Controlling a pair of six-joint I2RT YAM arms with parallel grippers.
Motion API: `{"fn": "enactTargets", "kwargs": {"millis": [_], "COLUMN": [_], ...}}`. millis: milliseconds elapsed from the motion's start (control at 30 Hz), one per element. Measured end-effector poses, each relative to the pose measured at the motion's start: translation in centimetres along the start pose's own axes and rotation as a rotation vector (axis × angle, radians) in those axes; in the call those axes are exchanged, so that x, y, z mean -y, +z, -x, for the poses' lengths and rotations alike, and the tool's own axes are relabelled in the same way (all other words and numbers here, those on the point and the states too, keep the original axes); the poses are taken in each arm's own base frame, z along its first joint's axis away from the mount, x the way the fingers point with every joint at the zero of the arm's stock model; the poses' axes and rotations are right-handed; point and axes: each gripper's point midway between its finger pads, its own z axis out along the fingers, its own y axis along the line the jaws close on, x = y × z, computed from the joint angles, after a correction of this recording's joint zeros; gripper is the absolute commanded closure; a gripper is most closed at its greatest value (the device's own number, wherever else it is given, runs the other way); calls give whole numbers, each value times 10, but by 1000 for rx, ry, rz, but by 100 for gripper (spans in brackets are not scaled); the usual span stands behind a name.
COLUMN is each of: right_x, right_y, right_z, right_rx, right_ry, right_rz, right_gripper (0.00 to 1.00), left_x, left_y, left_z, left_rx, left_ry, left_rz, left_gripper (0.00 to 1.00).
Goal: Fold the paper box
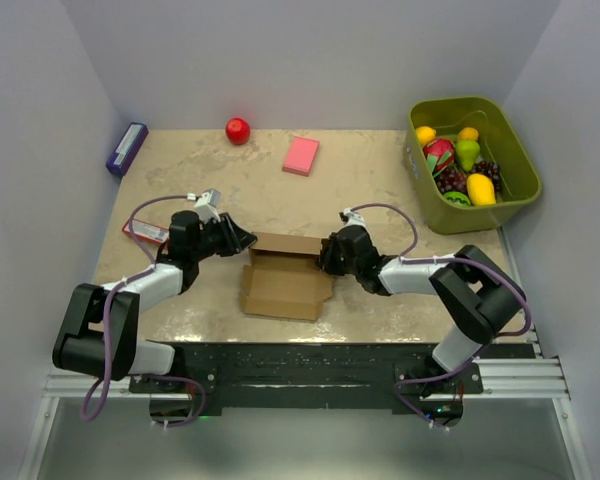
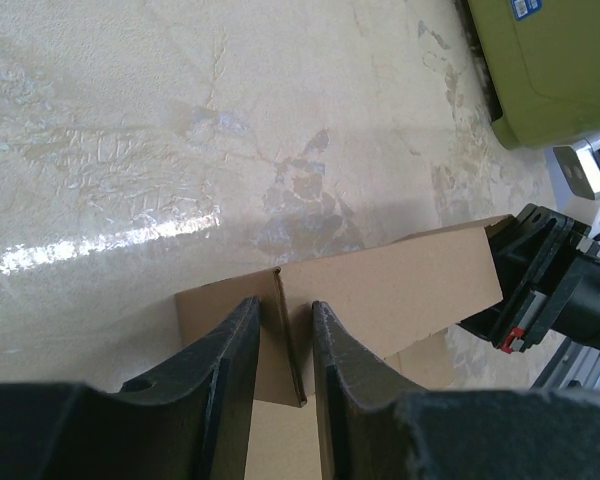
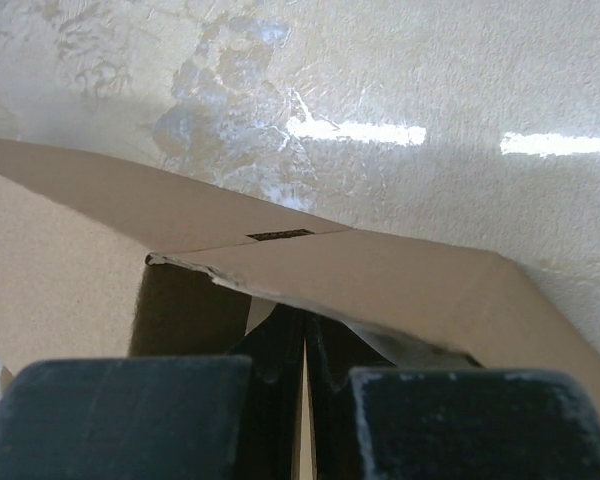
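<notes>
1 paper box [image 1: 280, 290] between 2 end effectors [image 1: 242, 240] [image 1: 327, 255]

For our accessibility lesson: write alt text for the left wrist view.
The left end effector pinches an upright wall of the brown paper box; the right end effector pokes into its far end. A green bin sits beyond on the marbled table.
</notes>
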Motion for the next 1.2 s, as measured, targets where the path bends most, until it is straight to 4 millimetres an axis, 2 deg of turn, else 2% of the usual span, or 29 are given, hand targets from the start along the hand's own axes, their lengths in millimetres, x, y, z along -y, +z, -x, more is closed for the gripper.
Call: {"fn": "enactTargets", "kwargs": {"millis": [300, 467, 533, 633, 667, 767, 800, 933, 1033, 1100, 1200], "right_x": [-8, -7, -7, -7, -6, -6, -6, -15, -24, -28, -32], "right_y": [11, 11, 11, 7, 4, -9, -15, -39, -49, -53, -57], "right_z": [-3, -4, -4, -4, -4, -2, 0, 15, 25, 23, 9], "right_rx": [-2, 23, 29, 28, 23, 7, 6, 24, 31, 20, -28], "right_ry": [-51, -67, -63, -67, -71, -90, -98, -130, -153, -164, -189], "right_rz": [-67, -119, -122, -125, -129, -142, -144, -132, -115, -102, -87], "right_gripper": [100, 100, 93, 78, 68, 54, 53, 59, 67, 71, 74], "left_x": [-1, -2, -2, -2, -2, -2, -3, -3, -4, -4, -4], "left_y": [0, -1, -1, -1, -1, -1, -2, -4, -5, -6, -6], "left_z": [1, 3, 3, 3, 3, 3, 3, 3, 3, 2, 2], "left_rx": [6, 13, 13, 13, 13, 15, 15, 14, 11, 10, 9], "left_ry": [0, 7, 7, 8, 8, 17, 18, 23, 22, 22, 28], "left_rz": [7, 16, 16, 17, 17, 19, 21, 31, 37, 39, 39], "left_gripper": [69, 70, 70, 70, 70, 70, 70, 70, 71, 71, 71]}}
